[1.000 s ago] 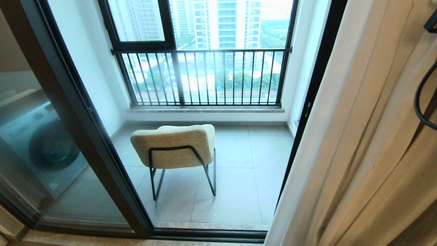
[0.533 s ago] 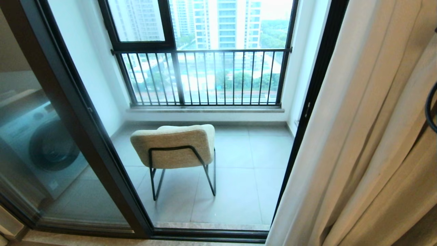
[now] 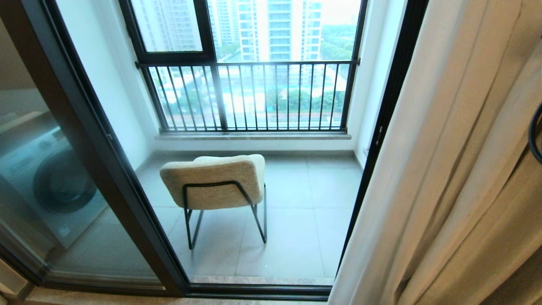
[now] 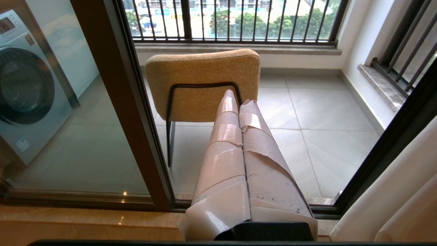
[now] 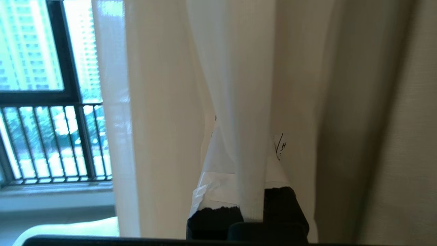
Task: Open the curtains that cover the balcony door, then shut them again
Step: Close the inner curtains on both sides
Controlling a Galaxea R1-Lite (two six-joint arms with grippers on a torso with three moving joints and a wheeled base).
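**Curtains gathered right, a white fold pinched in our right fingers**

Curtains (image 3: 457,169) hang bunched along the right side of the head view, cream drapes in deep pleats with a paler white edge toward the glass. They leave most of the balcony door (image 3: 106,161) uncovered: its dark frame runs diagonally across the left of the view and along the floor sill, and another dark upright stands just beside the curtain edge.

In the right wrist view our right gripper (image 5: 251,205) sits up against the fabric. A narrow fold of white curtain runs straight down between the two taped fingers (image 5: 211,191), which are closed on it; the fold fills the gap from the tips back to the black base. Heavier beige drape hangs on the far side of that fold, and a sheer strip hangs on the window side with the railing (image 3: 254,95) visible through it. In the head view only a loop of black cable (image 3: 534,135) shows at the right edge.

Our left gripper (image 4: 239,99) hangs low before the door, well apart from the curtains, which show only at one corner of its view. Its taped fingers (image 4: 222,153) are pressed together with nothing between them, pointing toward the chair (image 3: 214,182) on the balcony tiles. Behind the glass to the left stands a washing machine (image 3: 55,186).
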